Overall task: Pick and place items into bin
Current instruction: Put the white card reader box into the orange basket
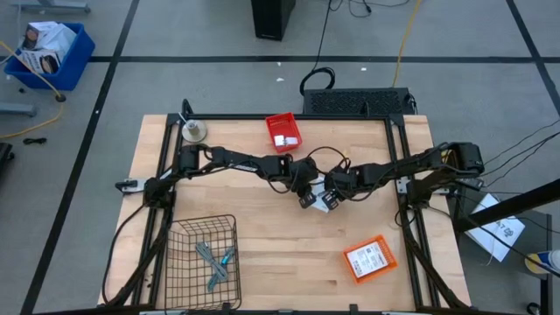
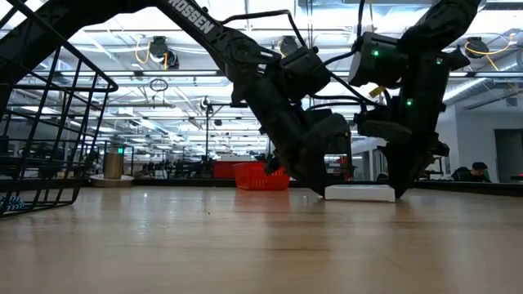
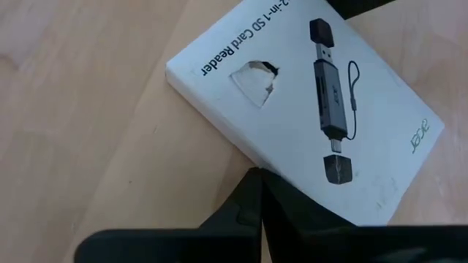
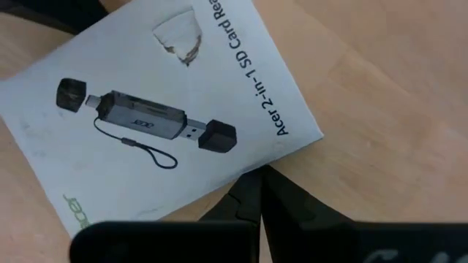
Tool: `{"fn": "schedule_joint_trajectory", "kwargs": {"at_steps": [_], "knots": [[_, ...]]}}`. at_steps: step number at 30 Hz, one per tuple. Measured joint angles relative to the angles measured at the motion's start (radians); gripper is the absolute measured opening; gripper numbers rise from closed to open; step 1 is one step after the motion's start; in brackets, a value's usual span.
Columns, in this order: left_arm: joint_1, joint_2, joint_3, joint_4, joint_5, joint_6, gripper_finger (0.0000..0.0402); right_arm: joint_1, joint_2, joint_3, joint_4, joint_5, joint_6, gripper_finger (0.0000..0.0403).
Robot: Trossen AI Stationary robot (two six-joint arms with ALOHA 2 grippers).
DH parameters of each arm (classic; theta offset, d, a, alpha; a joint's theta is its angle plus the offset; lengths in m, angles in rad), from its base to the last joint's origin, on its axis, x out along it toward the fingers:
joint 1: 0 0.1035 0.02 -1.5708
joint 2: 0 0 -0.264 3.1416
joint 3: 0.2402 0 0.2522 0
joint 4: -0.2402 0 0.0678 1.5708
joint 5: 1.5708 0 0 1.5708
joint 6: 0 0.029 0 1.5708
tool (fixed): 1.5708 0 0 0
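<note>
High view: both arms meet at table centre, left gripper [image 1: 307, 198] and right gripper [image 1: 330, 199] side by side, a white packet [image 1: 325, 187] peeking out between and under them; the jaws can't be read from here. Wire basket [image 1: 203, 254] sits at the near-left corner with a teal-handled tool [image 1: 227, 258] and a grey metal tool [image 1: 208, 255] inside; red bin [image 1: 283, 131] at the far edge holds a small white item; orange packet [image 1: 370, 259] lies flat at near right, well apart from both grippers; round silver disc [image 1: 193, 132] at far left. Low view: the packet [image 2: 359, 193] lies flat on the table, one gripper tip down on each end of it, which arm is which can't be sorted here. Left wrist view: left fingers [image 3: 248, 212] pressed together, tips touching the packet's [image 3: 307, 109] long edge, not clamped on it. Packet is a flat white card printed "2-in-1 SD Card Reader" with a grey reader picture, "acer" logo, torn hang hole. Right wrist view: right fingers [image 4: 252, 201] likewise together, tips at the opposite edge of the packet [image 4: 168, 109], same print seen from the other side.
</note>
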Motion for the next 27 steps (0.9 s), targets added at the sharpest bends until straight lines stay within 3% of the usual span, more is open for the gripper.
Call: {"fn": "schedule_joint_trajectory", "kwargs": {"at_steps": [7,14,19,27], "knots": [[-0.005,0.001,-0.002,-0.012,-0.003,-0.019,0.0018,0.03,-0.004,0.0,0.017,0.052,-0.027,0.0],[-0.013,0.0,-0.002,-0.029,-0.005,-0.019,0.0005,0.073,-0.052,0.0,0.027,0.115,-0.03,0.0],[-0.019,0.0,-0.004,-0.025,-0.011,-0.02,0.0021,0.089,-0.066,0.0,0.035,0.132,-0.04,0.0],[-0.02,0.0,-0.004,-0.034,-0.007,-0.027,0.0008,0.09,-0.071,0.001,0.046,0.134,-0.057,0.0]]}}
